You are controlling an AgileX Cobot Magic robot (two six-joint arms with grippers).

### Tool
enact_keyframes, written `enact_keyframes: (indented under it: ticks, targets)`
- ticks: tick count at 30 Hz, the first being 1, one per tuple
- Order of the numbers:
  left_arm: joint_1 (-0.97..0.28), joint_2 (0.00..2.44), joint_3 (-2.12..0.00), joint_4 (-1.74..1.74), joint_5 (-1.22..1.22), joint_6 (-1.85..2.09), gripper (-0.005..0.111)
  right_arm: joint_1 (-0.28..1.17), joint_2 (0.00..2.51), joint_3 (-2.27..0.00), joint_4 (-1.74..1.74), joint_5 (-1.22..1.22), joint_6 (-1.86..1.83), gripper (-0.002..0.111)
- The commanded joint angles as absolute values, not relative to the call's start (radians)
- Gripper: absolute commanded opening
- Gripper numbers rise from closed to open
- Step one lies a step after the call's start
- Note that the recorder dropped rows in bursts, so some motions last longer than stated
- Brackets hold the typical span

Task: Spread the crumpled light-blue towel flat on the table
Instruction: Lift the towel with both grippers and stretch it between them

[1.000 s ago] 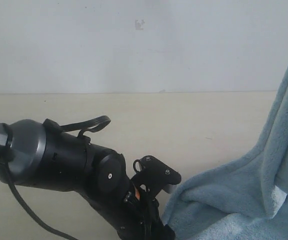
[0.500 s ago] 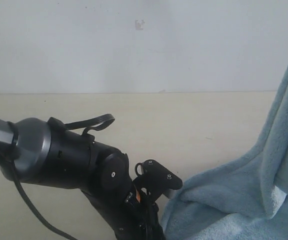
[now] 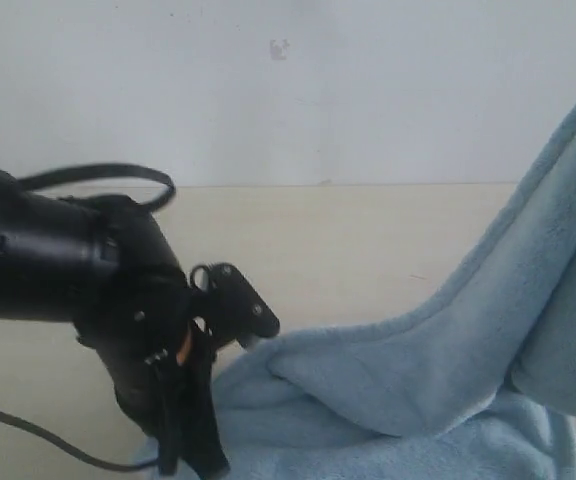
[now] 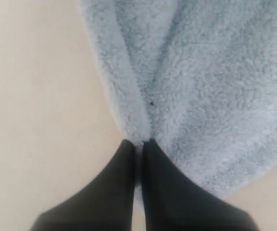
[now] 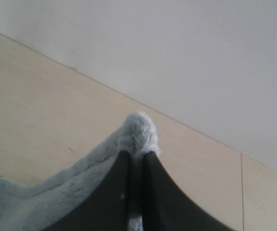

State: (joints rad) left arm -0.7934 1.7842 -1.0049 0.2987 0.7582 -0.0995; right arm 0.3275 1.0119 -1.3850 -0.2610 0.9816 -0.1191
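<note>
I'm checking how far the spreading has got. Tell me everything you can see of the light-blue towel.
The towel is pale blue, fluffy terry, not yet flat. Part lies in soft folds on the table; its right side rises steeply to the exterior view's right edge. The left gripper is shut on a pinched fold at its edge, close to the table; the right gripper is shut on a lifted tip. No label shows.

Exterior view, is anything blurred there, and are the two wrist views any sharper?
Exterior view: the left arm is smeared by motion, the towel soft; light is flat, no glare. Left wrist view: towel pile crisp, the dark jaws out of focus. Right wrist view: the same, jaws blurred, towel tuft fairly sharp.
</note>
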Motion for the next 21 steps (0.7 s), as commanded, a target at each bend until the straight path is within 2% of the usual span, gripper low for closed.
enact_keyframes:
  ticks: [1, 6, 13, 21]
  targets:
    - [-0.752, 1.624, -1.002, 0.453, 0.819, -0.201, 0.004, 0.329, 1.009, -1.385, -0.275, 0.975, -0.114, 0.0]
    - [-0.706, 1.438, -1.002, 0.53, 0.885, -0.226, 0.004, 0.329, 1.009, -1.385, -0.332, 1.005, -0.114, 0.0]
    - [-0.698, 1.154, -1.002, 0.774, 1.144, -0.28, 0.004, 0.329, 0.996, -1.385, -0.465, 1.075, -0.052, 0.0]
    - [-0.698, 0.819, -1.002, 0.79, 1.17, -0.278, 0.004, 0.329, 0.866, -1.385, -0.466, 1.062, 0.0, 0.0]
